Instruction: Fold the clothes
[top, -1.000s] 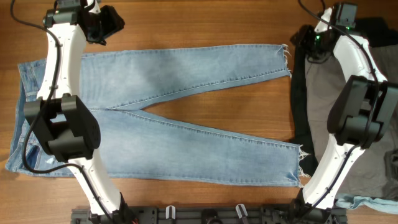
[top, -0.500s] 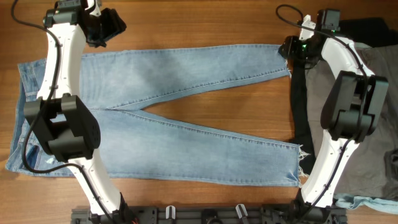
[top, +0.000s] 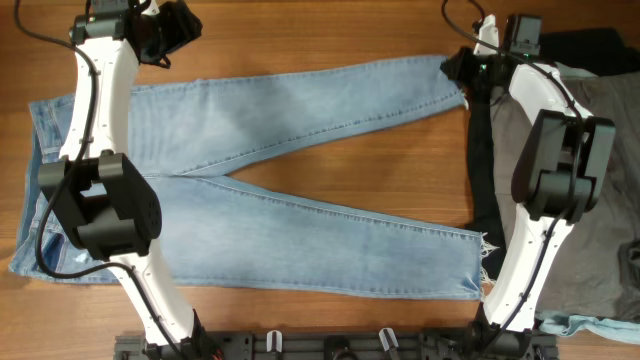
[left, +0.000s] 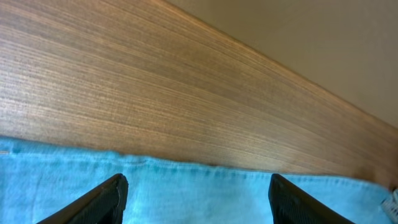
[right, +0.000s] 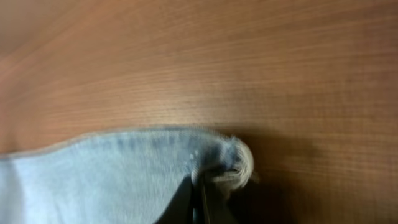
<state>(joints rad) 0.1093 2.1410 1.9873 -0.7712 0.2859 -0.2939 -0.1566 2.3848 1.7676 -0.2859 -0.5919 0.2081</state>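
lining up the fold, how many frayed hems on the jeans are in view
2. The upper leg's hem is pinched by the fingers of the right gripper. The lower leg's hem lies flat beside the black garment. Neither is hidden.

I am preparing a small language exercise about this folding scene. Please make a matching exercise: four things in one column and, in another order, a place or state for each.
Column one
1. left claw
2. right claw
3. grey-khaki trousers
4. black garment

Column two
a. a dark strip next to the hems of the jeans
b. shut on the frayed hem of the far jeans leg
c. open, near the far edge of the jeans
d. spread at the right end of the table

Pairs: 1-c, 2-b, 3-d, 4-a
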